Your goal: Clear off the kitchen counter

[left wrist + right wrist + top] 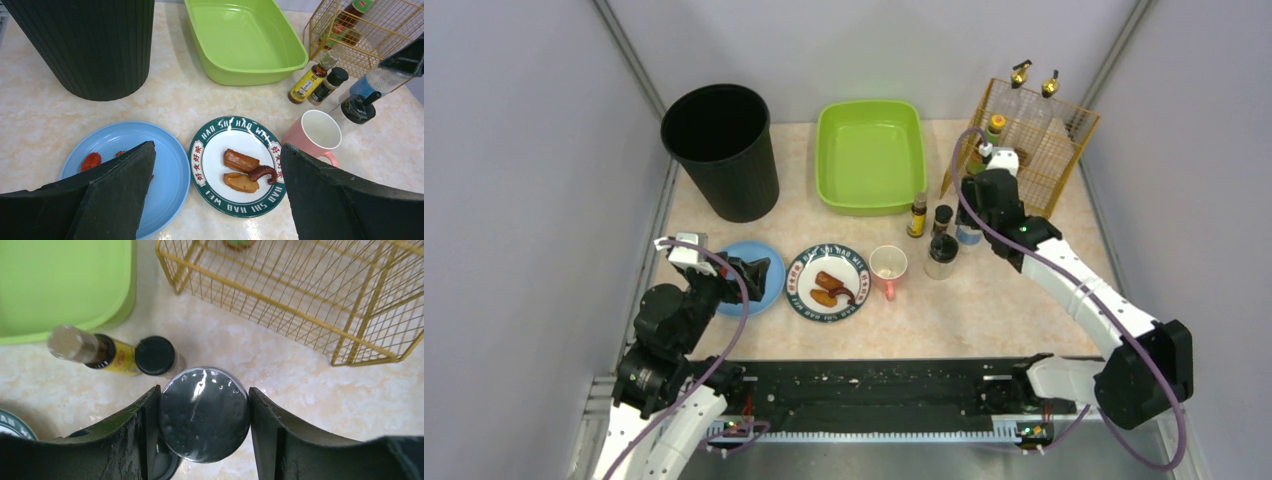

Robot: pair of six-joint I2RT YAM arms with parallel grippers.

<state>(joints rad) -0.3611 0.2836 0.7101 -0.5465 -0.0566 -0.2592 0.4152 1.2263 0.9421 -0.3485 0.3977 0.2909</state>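
Over to the right arm (1064,270), working the cluster of bottles right of centre in the overhead view; the right jaws stand closed on the dark round cap of a bottle (204,412), one finger pressed to each side, no gap showing. That bottle is held up off the surface (984,310), the pale speckled slab that fills the middle of every view; just to its upper left in the wrist view are a yellow-labelled sauce bottle (112,355) and a small black-capped shaker (156,356), close enough to knock; the wire basket (300,305) sits at the top of that frame. On the other side, the left jaws hang wide open and hold nothing, hovering above the blue plate (172,170) and the green-rimmed plate (214,167) with its scraps of food (241,161); the pink cup (316,132) sits just right of them.

Handling, by my read: the surface itself is hard, flat and smooth, with nothing to grip, so things on it will slide rather than catch; the bottle looks like clear glass or hard plastic, stiff and slick, and the glossy cap offers only a thin hold; a grip lower, on the body, would be safer, and a straight lift should clear the neighbours. The plates look rigid and breakable; take them by the rim and keep them level, or the food rolls off.
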